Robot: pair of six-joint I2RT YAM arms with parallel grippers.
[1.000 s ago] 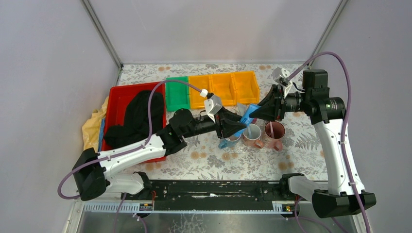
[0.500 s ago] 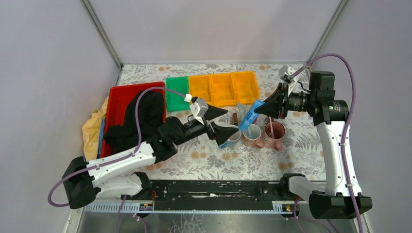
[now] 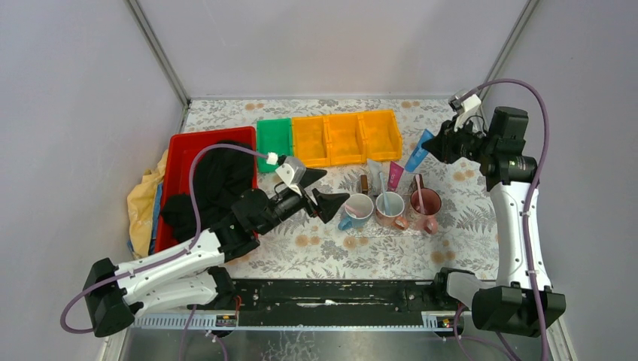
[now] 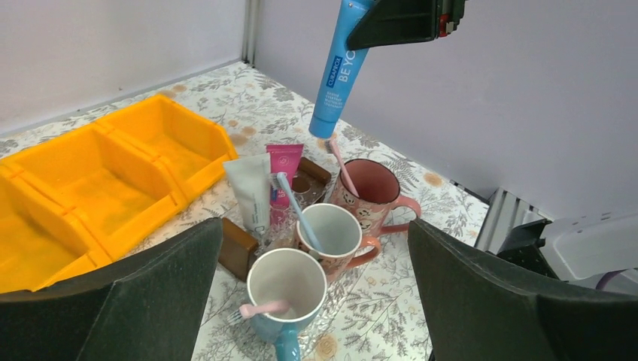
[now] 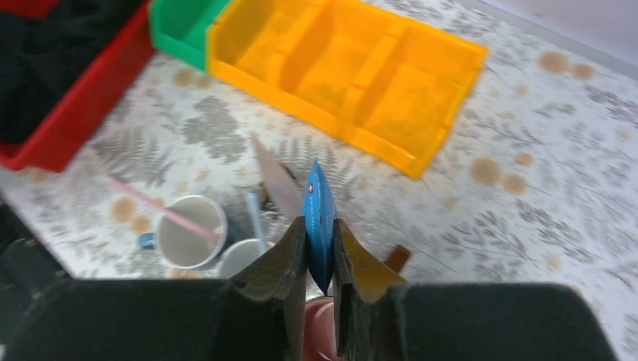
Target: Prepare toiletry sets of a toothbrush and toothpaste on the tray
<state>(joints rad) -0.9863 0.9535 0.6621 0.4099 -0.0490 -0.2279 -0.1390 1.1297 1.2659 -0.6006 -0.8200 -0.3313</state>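
Observation:
My right gripper [image 3: 435, 146] is shut on the blue toothpaste [image 3: 416, 159] and holds it in the air, above and behind the mugs. Its jaws pinch the flat tube [image 5: 318, 204]. The left gripper [image 3: 335, 186] is open and holds nothing, just left of the blue mug [image 3: 356, 210]. A pink toothbrush [image 4: 263, 308] leans in that mug. A light blue toothbrush [image 4: 298, 211] stands in the middle mug [image 4: 332, 234], and a pale pink one [image 4: 342, 166] in the dark pink mug [image 4: 373, 183]. The white toothpaste [image 4: 250, 192] and the magenta one [image 4: 283, 168] stand behind the mugs. A clear tray [image 3: 376, 226] lies under the mugs.
Yellow bins [image 3: 347, 137] and a green bin [image 3: 274, 143] line the back. A red bin [image 3: 180, 154] with a black cloth [image 3: 218, 180] in it sits at the left. Small brown blocks [image 4: 237, 249] stand by the tubes. Grey walls close in both sides.
The left gripper opened wide and drew back left from the blue mug, where the pink toothbrush now rests. The right gripper moved the blue toothpaste back and to the right.

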